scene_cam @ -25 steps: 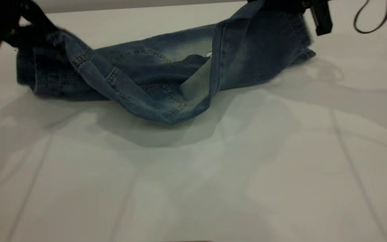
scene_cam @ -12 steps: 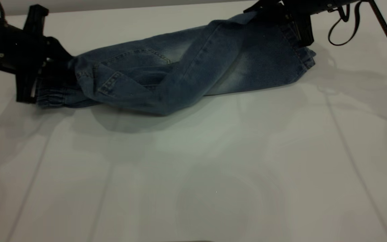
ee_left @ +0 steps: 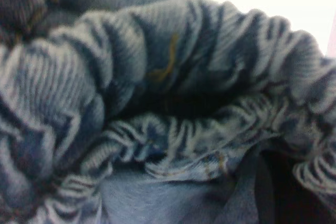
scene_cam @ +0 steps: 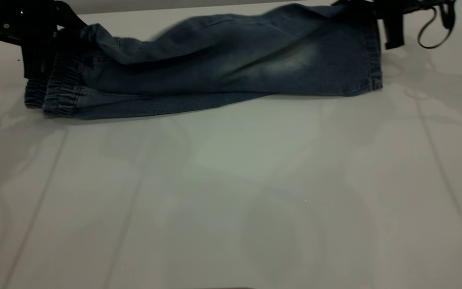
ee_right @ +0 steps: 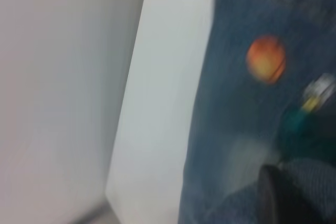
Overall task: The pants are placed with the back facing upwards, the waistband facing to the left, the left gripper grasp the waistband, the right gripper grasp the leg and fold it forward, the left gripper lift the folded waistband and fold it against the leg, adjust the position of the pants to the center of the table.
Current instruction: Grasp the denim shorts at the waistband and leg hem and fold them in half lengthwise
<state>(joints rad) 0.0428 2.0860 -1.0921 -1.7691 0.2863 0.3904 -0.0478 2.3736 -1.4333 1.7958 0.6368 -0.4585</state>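
Note:
The pants (scene_cam: 215,68) lie folded lengthwise along the far side of the table (scene_cam: 231,192), with the pale-faded leg (scene_cam: 295,60) on top. The gathered waistband (scene_cam: 56,94) is at the left end. My left gripper (scene_cam: 66,30) is at the far left, shut on the waistband's upper layer. The left wrist view is filled with the ruffled waistband (ee_left: 173,77). My right gripper (scene_cam: 369,10) is at the far right, shut on the leg's far hem corner. In the right wrist view one of its fingers (ee_right: 273,198) presses denim near an orange ball print (ee_right: 266,59).
A thin black cable loop (scene_cam: 435,28) hangs beside the right gripper. The table's far edge (scene_cam: 175,7) runs just behind the pants. Bare tabletop stretches across the whole near half.
Both grippers moved toward the far edge with their held cloth. The sagging fold has been drawn flat, and the back pockets are now covered by the top layer.

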